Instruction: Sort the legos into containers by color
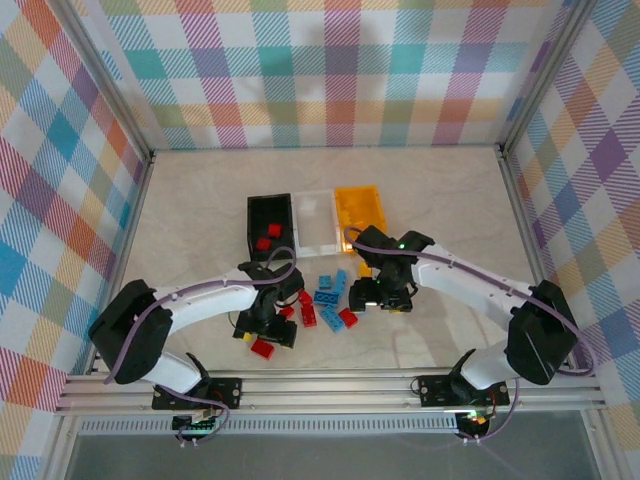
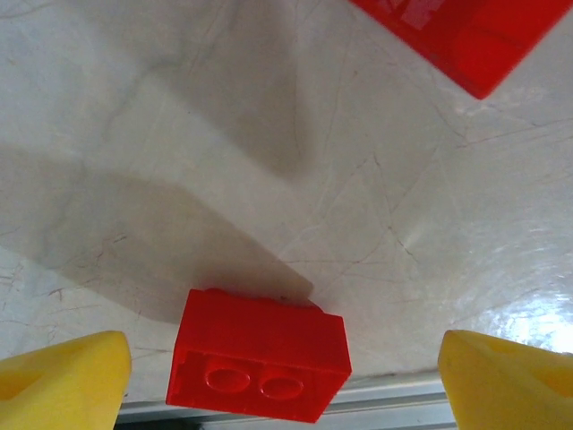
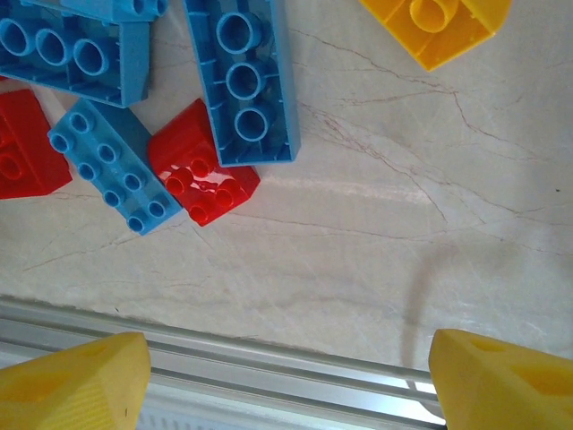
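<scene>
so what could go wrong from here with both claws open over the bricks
1. The nearest red brick lies skewed and closer to one finger of the open left claw. Closing could pinch a corner and spin it away.
2. Ahead of the open right claw, a small red brick is wedged against blue bricks. Grabbing one could drag the wrong colour along.
</scene>
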`<state>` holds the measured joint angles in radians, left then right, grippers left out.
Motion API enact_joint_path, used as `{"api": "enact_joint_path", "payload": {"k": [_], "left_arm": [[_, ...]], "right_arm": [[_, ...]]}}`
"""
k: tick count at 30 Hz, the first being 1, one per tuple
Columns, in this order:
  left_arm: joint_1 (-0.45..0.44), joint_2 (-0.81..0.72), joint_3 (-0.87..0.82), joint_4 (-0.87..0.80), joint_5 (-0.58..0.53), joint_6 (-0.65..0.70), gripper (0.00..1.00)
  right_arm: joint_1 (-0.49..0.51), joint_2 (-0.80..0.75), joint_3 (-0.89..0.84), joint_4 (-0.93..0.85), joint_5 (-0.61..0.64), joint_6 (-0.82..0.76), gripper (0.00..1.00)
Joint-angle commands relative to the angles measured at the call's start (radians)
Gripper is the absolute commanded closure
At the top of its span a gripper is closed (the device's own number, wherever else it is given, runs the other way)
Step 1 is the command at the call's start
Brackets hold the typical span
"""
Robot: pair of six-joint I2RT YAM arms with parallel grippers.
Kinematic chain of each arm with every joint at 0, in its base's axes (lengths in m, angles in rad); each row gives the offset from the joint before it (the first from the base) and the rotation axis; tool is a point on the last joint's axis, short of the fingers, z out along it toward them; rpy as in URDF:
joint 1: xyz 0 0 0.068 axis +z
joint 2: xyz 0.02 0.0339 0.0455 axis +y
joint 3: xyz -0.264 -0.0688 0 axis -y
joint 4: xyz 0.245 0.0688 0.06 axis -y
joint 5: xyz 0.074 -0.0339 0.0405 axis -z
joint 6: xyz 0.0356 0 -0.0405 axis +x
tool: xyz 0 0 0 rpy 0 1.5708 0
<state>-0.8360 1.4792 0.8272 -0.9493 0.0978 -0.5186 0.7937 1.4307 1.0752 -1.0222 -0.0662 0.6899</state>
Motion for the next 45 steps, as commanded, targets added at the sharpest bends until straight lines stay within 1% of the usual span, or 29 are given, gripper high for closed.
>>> {"api": "enact_joint_path", "payload": {"k": [1,7,13,16,25,29,33,36,39,45], "left_arm": [[-0.013,0.027,-0.009,-0.003,-0.030,-0.020,0.13],[-0.018,0.067,0.001,-0.024,-0.047,-0.031,0.18],[-0.050,0.071,0.001,-0.040,-0.056,-0.048,0.20],[-0.058,0.090,0.003,-0.043,-0.055,-0.050,0.23],[-0.063,0.100,0.002,-0.057,-0.051,-0.064,0.25],[-0.063,0.123,0.001,-0.053,-0.041,-0.063,0.32],[-0.063,0.117,0.003,-0.057,-0.037,-0.062,0.41],[-0.062,0.115,0.002,-0.060,-0.033,-0.064,0.44],[-0.063,0.114,0.003,-0.059,-0.030,-0.064,0.50],[-0.058,0.074,0.015,-0.085,-0.039,-0.060,0.51]], "right_arm": [[0.006,-0.027,-0.021,-0.012,0.012,0.033,0.18],[0.005,-0.027,-0.038,0.001,0.009,0.050,0.18],[0.006,-0.020,-0.053,0.012,0.001,0.051,0.18],[0.005,-0.013,-0.055,0.013,0.002,0.046,0.18],[0.006,-0.003,-0.074,0.025,-0.003,0.037,0.18],[0.006,-0.003,-0.079,0.024,-0.002,0.034,0.18],[0.006,-0.004,-0.082,0.020,0.002,0.032,0.18],[0.004,-0.008,-0.090,0.024,0.001,0.034,0.18],[0.006,-0.008,-0.094,0.028,-0.001,0.037,0.18],[0.006,-0.004,-0.091,0.031,-0.002,0.039,0.18]]}}
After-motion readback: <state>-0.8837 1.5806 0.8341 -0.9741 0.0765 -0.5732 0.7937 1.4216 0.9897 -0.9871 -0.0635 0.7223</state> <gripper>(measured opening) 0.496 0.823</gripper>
